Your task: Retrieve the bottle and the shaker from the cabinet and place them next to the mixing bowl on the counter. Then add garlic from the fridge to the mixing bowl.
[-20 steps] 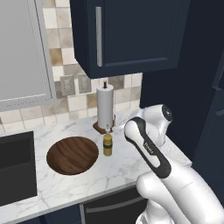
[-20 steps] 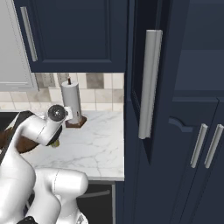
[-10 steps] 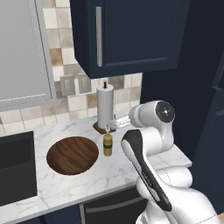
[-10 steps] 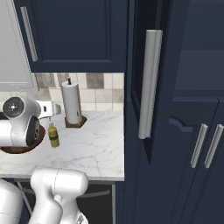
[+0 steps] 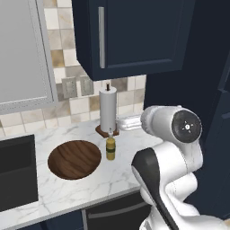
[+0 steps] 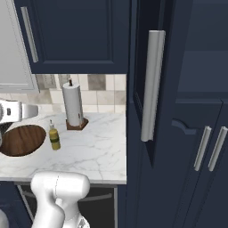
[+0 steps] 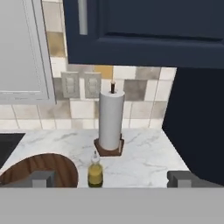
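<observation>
The bottle (image 5: 110, 148) (image 6: 54, 138) (image 7: 95, 171) is slim, olive-yellow and pale-spouted. It stands upright on the white marble counter (image 5: 121, 168) (image 6: 98, 147), just right of the mixing bowl (image 5: 74, 159) (image 6: 20, 140) (image 7: 41, 168), a wide dark wooden dish. In the hand view my gripper (image 7: 112, 178) is open, with its fingertips (image 7: 43, 178) far apart and nothing between them. It hangs back from the bottle and faces the tiled wall. The navy upper cabinet (image 5: 130, 36) (image 7: 144, 30) above is closed. The shaker, garlic and fridge are out of view.
A tall white paper-towel roll (image 5: 108, 114) (image 6: 73, 104) (image 7: 110, 119) stands on a brown base just behind the bottle. A black sink (image 5: 15, 173) lies left of the bowl. At the counter's right end, a tall navy door with a long silver handle (image 6: 151, 84) stands ajar.
My arm has swung back from the bottle, so its big round joint sits lower at the right of the left base view. The bottle and bowl have not moved.
</observation>
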You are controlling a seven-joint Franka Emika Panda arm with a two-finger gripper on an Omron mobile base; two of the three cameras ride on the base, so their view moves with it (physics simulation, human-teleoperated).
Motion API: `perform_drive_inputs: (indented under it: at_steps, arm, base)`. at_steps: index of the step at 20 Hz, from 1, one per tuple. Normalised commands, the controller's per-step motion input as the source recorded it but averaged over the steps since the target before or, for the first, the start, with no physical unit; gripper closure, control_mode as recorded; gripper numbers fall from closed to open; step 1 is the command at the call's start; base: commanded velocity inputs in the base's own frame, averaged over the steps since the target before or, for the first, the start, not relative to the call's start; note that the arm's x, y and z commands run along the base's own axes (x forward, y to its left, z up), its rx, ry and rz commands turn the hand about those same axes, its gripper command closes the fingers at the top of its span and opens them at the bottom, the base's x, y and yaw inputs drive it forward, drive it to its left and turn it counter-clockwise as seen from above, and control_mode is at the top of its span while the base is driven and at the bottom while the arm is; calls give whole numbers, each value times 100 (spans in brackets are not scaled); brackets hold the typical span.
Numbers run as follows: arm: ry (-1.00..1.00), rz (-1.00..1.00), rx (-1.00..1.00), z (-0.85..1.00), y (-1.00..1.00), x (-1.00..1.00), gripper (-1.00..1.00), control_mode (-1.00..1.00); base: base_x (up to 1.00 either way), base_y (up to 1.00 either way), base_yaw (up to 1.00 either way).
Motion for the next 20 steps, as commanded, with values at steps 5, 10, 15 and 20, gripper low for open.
perform_drive_inputs:
  at_steps: [5, 10, 15, 20]
  arm:
    - [-15, 0, 18, 41, -27, -75, -100, -100]
    - [5, 0, 1, 80, -48, -65, -100, -100]
    - [34, 0, -9, 15, -73, 41, -100, -100]
    - [17, 0, -4, -13, -52, 28, -100, -100]
  base:
    - [0, 0, 0]
    - [0, 0, 0]
    - [0, 0, 0]
    - [0, 0, 0]
